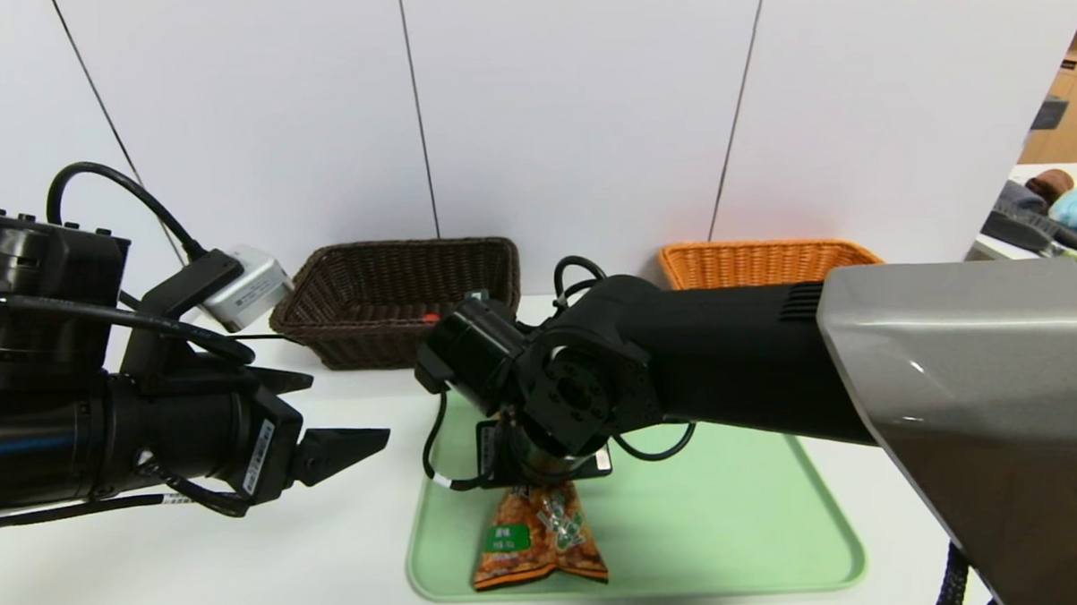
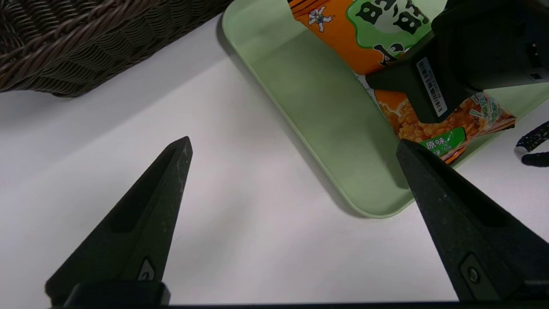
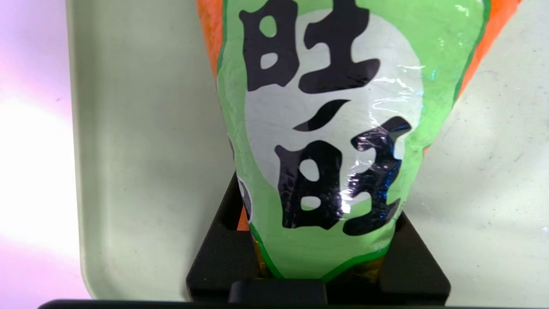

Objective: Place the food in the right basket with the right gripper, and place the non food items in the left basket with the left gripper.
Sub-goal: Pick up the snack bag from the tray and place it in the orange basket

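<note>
Right wrist view: my right gripper (image 3: 319, 240) pinched snack bag (image 3: 328, 128), orange-green, glossy, bold black characters, over green tray (image 3: 141, 150). Left gripper (image 1: 349, 406) hung left of tray, fingers spread.

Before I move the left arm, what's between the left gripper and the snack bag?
In the left wrist view, bare white table, then the green tray's near rim and floor.
</note>
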